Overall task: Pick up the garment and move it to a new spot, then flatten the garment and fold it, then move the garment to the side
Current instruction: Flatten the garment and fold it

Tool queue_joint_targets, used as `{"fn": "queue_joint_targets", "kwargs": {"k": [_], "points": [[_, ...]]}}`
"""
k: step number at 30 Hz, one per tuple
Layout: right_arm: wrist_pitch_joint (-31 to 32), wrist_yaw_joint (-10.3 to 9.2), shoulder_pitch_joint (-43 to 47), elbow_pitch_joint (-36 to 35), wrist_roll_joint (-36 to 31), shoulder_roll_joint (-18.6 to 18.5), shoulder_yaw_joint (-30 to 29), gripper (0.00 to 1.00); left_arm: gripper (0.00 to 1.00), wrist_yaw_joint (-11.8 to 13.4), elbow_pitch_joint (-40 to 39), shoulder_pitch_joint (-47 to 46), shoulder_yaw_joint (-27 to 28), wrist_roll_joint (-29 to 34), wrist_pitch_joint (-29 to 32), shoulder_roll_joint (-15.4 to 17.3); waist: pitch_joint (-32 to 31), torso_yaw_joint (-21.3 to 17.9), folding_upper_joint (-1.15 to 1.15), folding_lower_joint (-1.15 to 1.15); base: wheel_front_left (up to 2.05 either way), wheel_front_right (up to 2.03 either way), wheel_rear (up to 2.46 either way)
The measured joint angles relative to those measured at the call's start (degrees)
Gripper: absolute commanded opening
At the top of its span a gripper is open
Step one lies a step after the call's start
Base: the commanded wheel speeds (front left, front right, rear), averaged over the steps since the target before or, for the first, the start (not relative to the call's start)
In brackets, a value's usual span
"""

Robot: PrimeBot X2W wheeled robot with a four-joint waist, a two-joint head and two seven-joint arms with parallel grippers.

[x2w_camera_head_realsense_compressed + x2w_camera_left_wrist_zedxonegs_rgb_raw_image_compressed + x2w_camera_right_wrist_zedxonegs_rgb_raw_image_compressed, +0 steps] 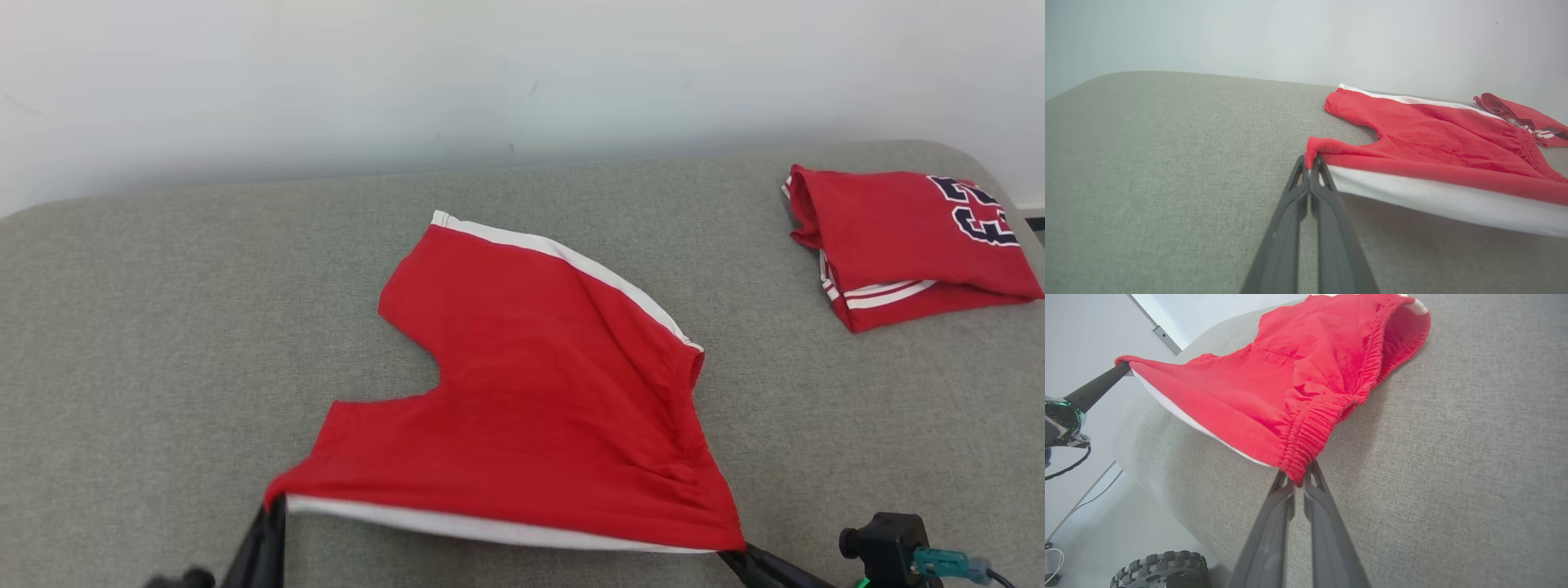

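**Head view**
- Garment (539, 392): red shorts with a white side stripe, mid-surface on the grey upholstered surface (147, 343). The far leg lies flat. The near edge is raised and stretched between the two end effectors.
- Left end effector (273, 510): lower left, closed on the near-left corner of the garment, at the leg hem.
- Right end effector (732, 555): lower right, fingertips at the near-right corner; the cloth hides the tips.
- Folded red piece (906, 245): dark numerals and white stripes, at the far right of the surface, well apart from the garment.
- Small black camera (886, 543): bottom right, beside the right arm.
- White wall (490, 73): behind the surface.

**Left wrist view**
- Left end effector (1310, 161): fingers pressed together, pinching the red hem corner at their tips.
- Garment (1433, 134): runs rightward from the tips. The white stripe hangs taut above the surface and the rest lies on it.
- Folded red piece (1515, 112): beyond the garment, far right.

**Right wrist view**
- Right end effector (1298, 479): fingers narrow, gripping the gathered elastic waistband corner.
- Garment (1298, 375): extends up and away from the tips, with the waistband opening toward upper right.
- Left end effector (1122, 370): at left, holding the opposite corner.
- Ribbed wheel (1163, 571): bottom left, on the floor (1098, 522).
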Motion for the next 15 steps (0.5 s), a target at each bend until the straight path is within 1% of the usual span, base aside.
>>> {"fn": "queue_joint_targets", "kwargs": {"k": [3,5,11,12,15], "points": [[0.04,0.0,-0.25,-0.44,0.44,0.7,-0.43,0.0,0.0,-0.26,0.23,-5.0,-2.03,0.97,0.36,3.59,0.43,-0.3,0.0,0.01,0.0,0.0,0.0],[0.08,0.0,-0.8,-0.79,1.36,1.33,-1.0,0.0,0.0,-0.29,0.19,-9.42,-4.01,0.69,1.89,5.93,0.96,-0.61,0.0,0.01,0.0,0.0,0.0],[0.11,0.0,-5.99,-2.3,3.21,3.67,-2.19,0.0,0.0,-0.37,2.7,-24.69,-11.67,-2.64,6.0,14.55,3.98,-2.06,0.01,0.01,0.0,0.0,0.0],[0.11,-0.01,-8.1,-2.79,4.22,4.7,-2.69,0.0,0.0,-0.37,4.15,-30.18,-13.51,-4.46,7.3,16.75,5.4,-2.74,0.01,0.01,0.0,0.0,0.0],[0.34,0.0,-12.05,-2.07,4.39,5.93,-2.8,0.0,0.0,-0.4,6.77,-38.01,-16.72,-6.1,8.91,19.62,7.85,-3.85,0.01,0.02,0.0,0.0,0.0]]}}
